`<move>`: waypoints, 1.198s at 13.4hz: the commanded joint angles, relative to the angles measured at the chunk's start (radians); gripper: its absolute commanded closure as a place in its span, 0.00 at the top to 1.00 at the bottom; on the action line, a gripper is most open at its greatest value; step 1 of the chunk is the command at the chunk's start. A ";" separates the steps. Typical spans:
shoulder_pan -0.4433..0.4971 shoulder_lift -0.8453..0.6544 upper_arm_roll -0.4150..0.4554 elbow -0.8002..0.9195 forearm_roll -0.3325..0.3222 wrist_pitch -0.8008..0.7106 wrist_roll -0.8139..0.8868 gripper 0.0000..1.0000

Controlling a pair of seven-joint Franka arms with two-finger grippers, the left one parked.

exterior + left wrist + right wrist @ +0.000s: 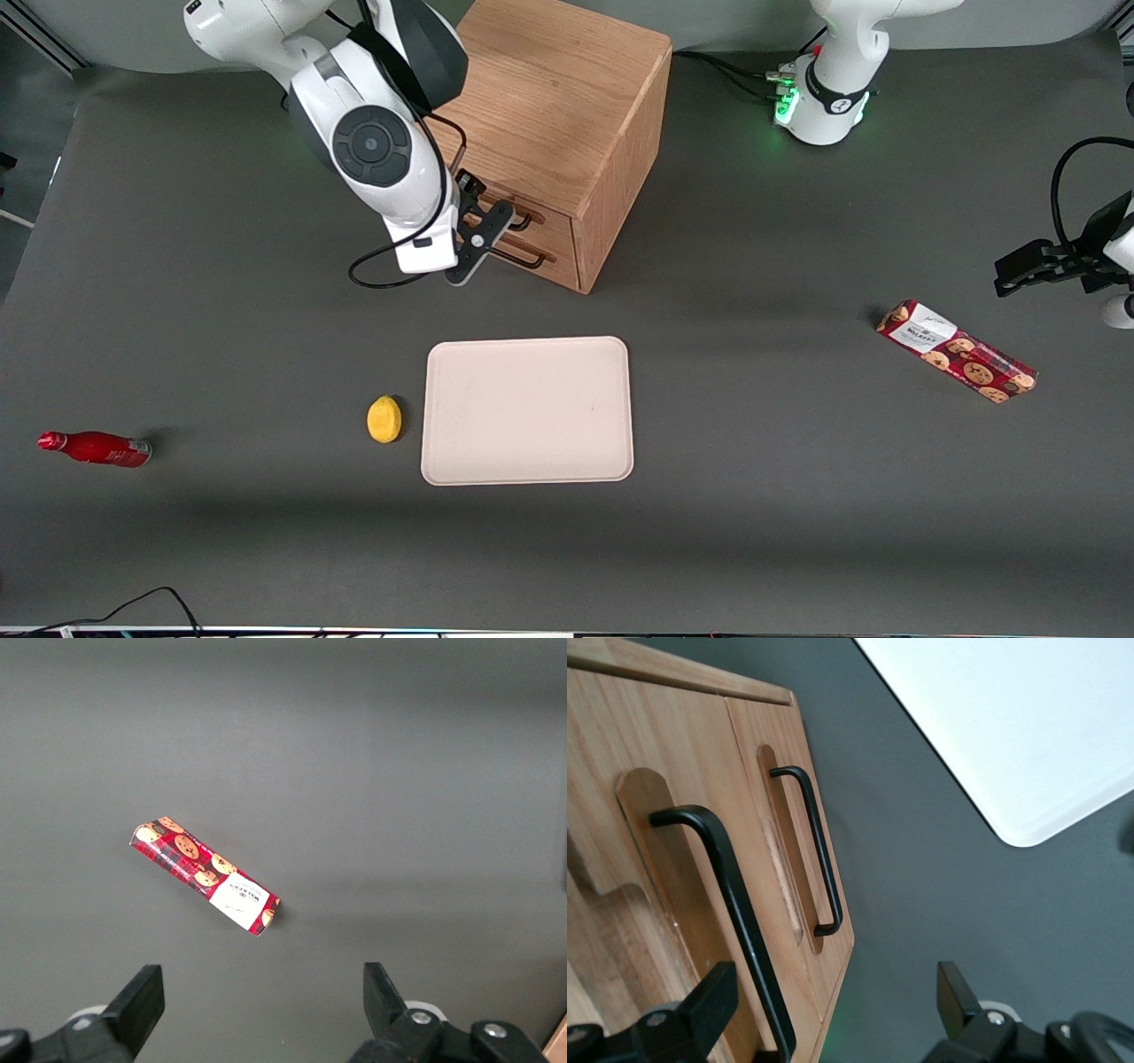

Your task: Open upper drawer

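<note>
The oak cabinet (pixel 567 97) stands at the back of the table, its two drawer fronts facing the working arm's end. In the right wrist view the upper drawer (pixel 673 842) shows its black bar handle (pixel 731 904), with the lower drawer (pixel 766 753) and its handle (pixel 815 850) beside it, nearer the table top. Both fronts look flush. My gripper (pixel 833 1001) is open in front of the drawers. The upper handle's end lies between the fingers, close to one finger (pixel 713 997), and nothing is gripped. From the front, the gripper (pixel 496 232) covers part of the upper drawer (pixel 542 223).
A beige tray (pixel 527 412) lies nearer the front camera than the cabinet, with a lemon (pixel 384 418) beside it. A red bottle (pixel 96 448) lies toward the working arm's end. A cookie packet (pixel 957 351) lies toward the parked arm's end.
</note>
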 commanded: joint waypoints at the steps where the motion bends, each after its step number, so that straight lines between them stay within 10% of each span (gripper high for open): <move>1: -0.008 -0.012 0.041 -0.050 0.003 0.045 -0.023 1.00; 16: -0.060 -0.023 0.073 -0.119 0.070 0.093 -0.035 1.00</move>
